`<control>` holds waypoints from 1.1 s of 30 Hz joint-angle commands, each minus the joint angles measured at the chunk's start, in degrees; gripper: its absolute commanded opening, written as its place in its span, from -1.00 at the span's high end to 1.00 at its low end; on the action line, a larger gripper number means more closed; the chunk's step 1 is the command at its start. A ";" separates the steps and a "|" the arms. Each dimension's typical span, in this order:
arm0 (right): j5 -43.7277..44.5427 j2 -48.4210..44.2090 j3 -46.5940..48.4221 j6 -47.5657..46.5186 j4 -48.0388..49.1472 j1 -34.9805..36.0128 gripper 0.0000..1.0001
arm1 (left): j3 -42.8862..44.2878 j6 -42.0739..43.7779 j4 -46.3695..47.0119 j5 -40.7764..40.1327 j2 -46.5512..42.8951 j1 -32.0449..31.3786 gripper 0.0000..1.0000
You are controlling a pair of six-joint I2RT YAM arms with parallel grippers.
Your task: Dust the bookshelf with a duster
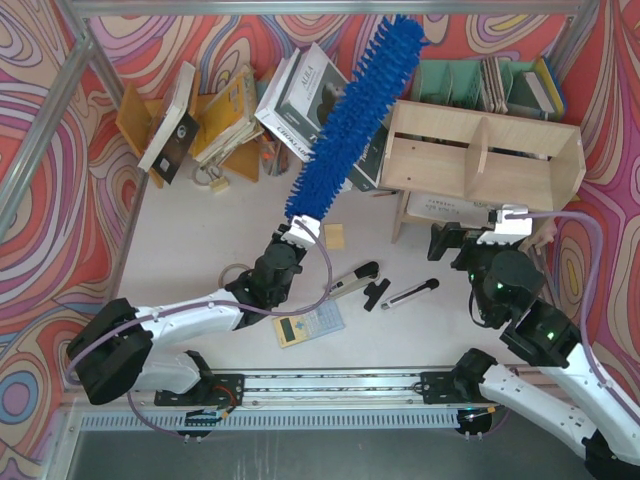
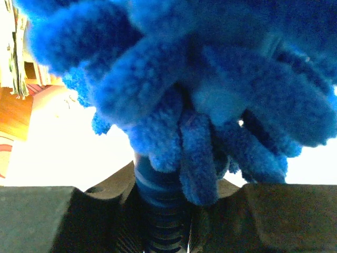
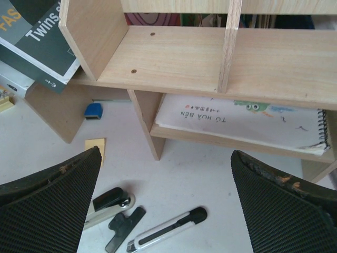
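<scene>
Table: stapler, clip, cutter before bookshelf; duster aloft.

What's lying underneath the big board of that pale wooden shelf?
A white spiral-bound booklet with cartoon drawings lies flat on the lower ledge of the bookshelf. The board above covers its far part, so the rest of its cover cannot be seen.

Reaches the left arm from the near-left base toward the middle, wrist angled far. Clamps the left gripper tight on the handle of the duster. Bends the right arm in from near right, the right gripper pointing far, jaws spread wide, gripping nothing.
</scene>
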 commanded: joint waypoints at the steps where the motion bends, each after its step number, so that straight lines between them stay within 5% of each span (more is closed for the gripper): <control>1: 0.79 -0.74 -0.03 -6.08 2.02 0.23 -0.97 | -0.70 -2.00 2.05 -1.74 -0.58 0.12 1.00; 19: -0.22 -4.54 -4.38 -5.51 5.70 0.25 -0.97 | 0.59 4.02 0.92 -1.90 -6.42 3.73 1.00; 33: 0.16 -3.40 -4.33 -5.94 6.79 0.25 -0.97 | -0.58 -1.73 1.15 -3.34 3.48 -2.99 1.00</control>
